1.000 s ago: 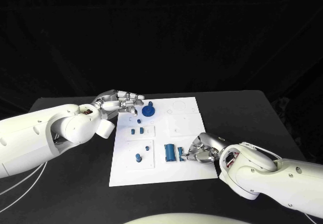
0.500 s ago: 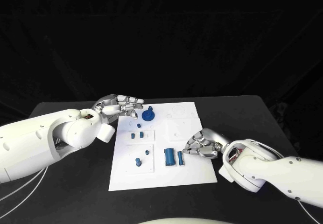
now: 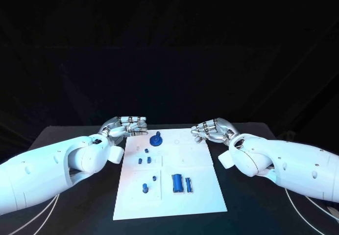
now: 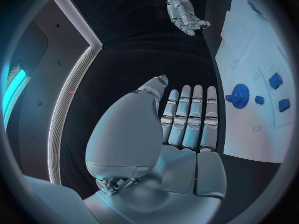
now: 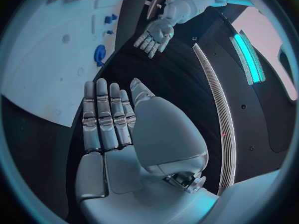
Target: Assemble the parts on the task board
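Since a second ago, the right hand (image 3: 212,130) has left the blue blocks near the board's near end and moved to the far right corner of the task board (image 3: 201,193), where it now hangs empty, its fingers (image 5: 107,120) straight and pressed side by side with nothing between them. Across from it, the left hand (image 3: 126,127) has stayed by the far left corner, at about ten o'clock from the board's middle, also holding nothing, fingers (image 4: 190,114) flat and together. On the black counter (image 3: 70,215) the white board lies between the two arms. A blue gear-shaped part (image 3: 155,141) stands near its far edge at roughly eleven o'clock, just beside the left hand but not touched. Two upright blue blocks (image 3: 181,183) sit toward five o'clock, small blue pegs (image 3: 145,188) toward seven o'clock, and smaller blue pieces (image 3: 144,160) lie left of centre.
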Controlling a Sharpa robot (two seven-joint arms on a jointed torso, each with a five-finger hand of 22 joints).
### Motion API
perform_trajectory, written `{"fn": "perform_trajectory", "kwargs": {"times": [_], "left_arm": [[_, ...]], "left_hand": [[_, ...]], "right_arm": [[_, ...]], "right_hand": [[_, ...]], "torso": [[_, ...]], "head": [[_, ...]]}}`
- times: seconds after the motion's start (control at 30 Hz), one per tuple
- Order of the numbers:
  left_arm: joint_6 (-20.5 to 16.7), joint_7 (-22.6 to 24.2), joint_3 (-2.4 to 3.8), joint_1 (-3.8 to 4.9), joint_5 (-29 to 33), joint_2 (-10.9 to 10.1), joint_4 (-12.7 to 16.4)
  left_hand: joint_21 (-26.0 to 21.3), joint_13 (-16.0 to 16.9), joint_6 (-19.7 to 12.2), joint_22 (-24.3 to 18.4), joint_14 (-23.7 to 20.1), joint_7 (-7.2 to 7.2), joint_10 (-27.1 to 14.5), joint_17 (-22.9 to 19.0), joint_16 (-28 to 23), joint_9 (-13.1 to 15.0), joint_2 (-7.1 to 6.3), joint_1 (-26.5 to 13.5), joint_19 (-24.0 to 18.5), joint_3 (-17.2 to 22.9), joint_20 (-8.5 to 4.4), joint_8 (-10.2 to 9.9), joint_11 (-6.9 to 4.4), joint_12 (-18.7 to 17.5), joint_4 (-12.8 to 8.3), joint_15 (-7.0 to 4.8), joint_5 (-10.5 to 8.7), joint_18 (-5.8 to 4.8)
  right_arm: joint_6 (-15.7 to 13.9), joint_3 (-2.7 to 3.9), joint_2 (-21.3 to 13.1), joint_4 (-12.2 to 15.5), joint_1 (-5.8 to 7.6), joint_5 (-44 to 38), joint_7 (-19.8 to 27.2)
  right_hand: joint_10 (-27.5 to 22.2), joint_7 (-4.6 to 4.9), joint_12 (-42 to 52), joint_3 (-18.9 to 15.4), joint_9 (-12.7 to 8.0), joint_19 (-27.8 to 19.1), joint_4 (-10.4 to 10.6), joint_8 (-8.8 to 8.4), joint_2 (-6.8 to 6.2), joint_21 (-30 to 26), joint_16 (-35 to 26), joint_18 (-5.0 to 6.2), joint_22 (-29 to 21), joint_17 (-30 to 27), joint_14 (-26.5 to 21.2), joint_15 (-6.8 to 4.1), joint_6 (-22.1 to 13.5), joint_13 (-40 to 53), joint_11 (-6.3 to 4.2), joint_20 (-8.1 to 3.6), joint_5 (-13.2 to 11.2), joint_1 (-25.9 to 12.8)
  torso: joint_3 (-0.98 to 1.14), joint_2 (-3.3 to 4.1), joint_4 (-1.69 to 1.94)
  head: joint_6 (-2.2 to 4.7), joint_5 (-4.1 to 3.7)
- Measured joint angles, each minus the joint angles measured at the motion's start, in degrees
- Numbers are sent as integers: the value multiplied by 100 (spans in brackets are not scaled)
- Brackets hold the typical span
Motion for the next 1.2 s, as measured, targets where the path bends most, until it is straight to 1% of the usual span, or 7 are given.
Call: {"fn": "perform_trajectory", "kwargs": {"times": [0.2, 0.33, 0.5, 0.63, 0.83, 1.0, 1.2], "left_arm": [[-237, 262, 1, -153, 257, 269, -275], [-362, 373, 1, -217, 367, 363, -403], [-386, 359, -3, -216, 363, 338, -359], [-496, 366, -3, -240, 354, 337, -210], [-1007, 486, 11, -299, 321, 321, 213], [-1688, 682, 14, -375, 268, 321, 640], [-2448, 921, 18, -426, 205, 319, 944]], "left_hand": [[-391, -55, -30, -455, -146, -29, -205, -361, -203, -105, 137, 63, 0, -375, 0, 0, 79, -29, 5, 103, 0, -90], [-410, -71, -96, -524, -244, -26, -308, -422, -213, -119, 198, 3, -42, -415, -12, -18, 89, -40, -2, 108, -7, -92], [-601, -249, -1013, -731, -1139, -144, -1293, -543, -399, -303, 414, -1416, -805, -576, -284, -216, -84, -228, -162, -54, -302, -182], [-657, -330, -1688, -881, -1794, -247, -2016, -728, -459, -388, 600, -2447, -1359, -696, -491, -287, -227, -283, -282, -175, -511, -270], [-701, -387, -2521, -1065, -2599, -561, -2908, -970, -502, -446, 735, -3721, -2043, -989, -745, -333, -397, -331, -468, -339, -772, -412], [-726, -402, -3107, -1214, -3168, -684, -3535, -1055, -526, -461, 783, -4617, -2526, -1131, -923, -358, -629, -361, -731, -625, -954, -448], [-725, -407, -3656, -1534, -3695, -743, -4117, -1094, -526, -470, 804, -5451, -2975, -1205, -1087, -356, -866, -361, -918, -778, -1129, -718]], "right_arm": [[193, 27, 350, -773, 8, 638, 445], [269, 35, 450, -991, 7, 827, 600], [227, 63, 405, -904, -19, 835, 591], [96, 148, 326, -663, -126, 892, 604], [-423, 406, 138, 64, -398, 1140, 785], [-1056, 584, -36, 656, -643, 1470, 1047], [-1682, 694, -142, 1015, -778, 1803, 1314]], "right_hand": [[207, 52, -410, 117, -536, 8, -219, 0, 20, -372, -791, 0, -1302, -922, 241, 148, 30, -1114, 75, 167, 0, -106], [206, 69, -436, 124, -695, 87, -320, -11, 23, -372, -882, -2, -1680, -1147, 350, 106, 5, -1370, 71, 164, 0, -271], [-844, -108, -646, -82, -861, -757, -507, -201, 22, -559, -1082, -53, -2196, -1288, -726, -8, -940, -1632, -59, -77, -165, -1673], [-1625, -243, -721, -281, -977, -1389, -705, -267, 26, -626, -1157, -135, -2563, -1394, -1525, -215, -1644, -1785, -162, -250, -282, -2683], [-2569, -407, -783, -411, -1194, -2155, -856, -325, 26, -686, -1220, -314, -3011, -1705, -2495, -439, -2497, -1889, -452, -458, -482, -3914], [-3233, -663, -795, -442, -1439, -2691, -902, -333, 25, -686, -1225, -405, -3322, -1828, -3173, -519, -3089, -1922, -627, -604, -739, -4772], [-3856, -875, -805, -459, -1560, -3176, -918, -333, 27, -707, -1225, -673, -3617, -1885, -3813, -554, -3651, -1937, -704, -905, -857, -5582]], "torso": [[-23, -98, 22], [-23, -122, 42], [-17, -136, 52], [19, -223, 129], [80, -376, 257], [98, -420, 298], [106, -436, 313]], "head": [[166, -7], [227, 23], [221, 24], [243, 23], [281, 34], [285, 35], [287, 36]]}}
